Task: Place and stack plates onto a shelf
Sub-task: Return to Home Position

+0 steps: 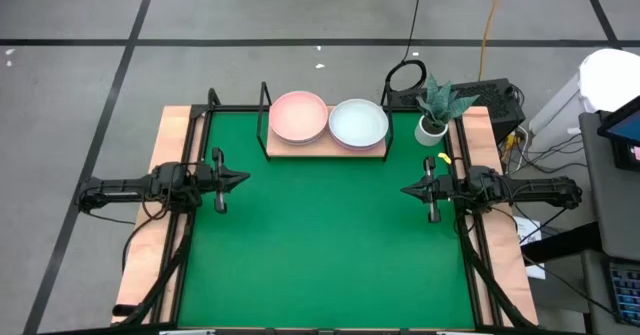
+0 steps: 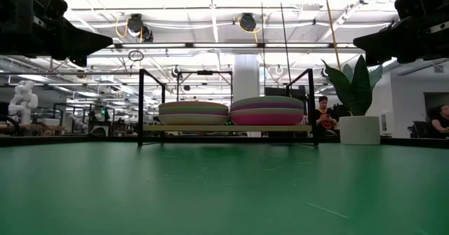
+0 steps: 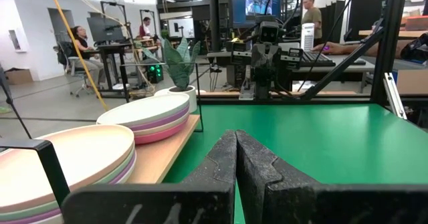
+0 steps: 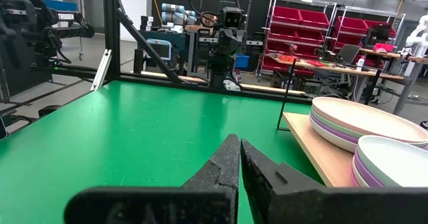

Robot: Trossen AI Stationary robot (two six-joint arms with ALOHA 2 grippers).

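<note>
Two stacks of several plates each sit on the wooden shelf (image 1: 326, 147) at the far edge of the green mat. The left stack (image 1: 299, 116) has a salmon pink plate on top; the right stack (image 1: 358, 122) has a pale mint plate on top. In the low view both stacks (image 2: 193, 113) (image 2: 267, 111) rest on the board, side by side. My left gripper (image 1: 243, 178) hovers shut over the mat's left edge, and my right gripper (image 1: 407, 189) hovers shut over its right edge. Both point inward and hold nothing.
A potted plant (image 1: 436, 112) in a white pot stands at the table's far right corner beside the shelf. The black wire frame (image 2: 142, 105) rises at the shelf's ends. The wide green mat (image 1: 325, 245) lies open between the arms. People sit in the room behind.
</note>
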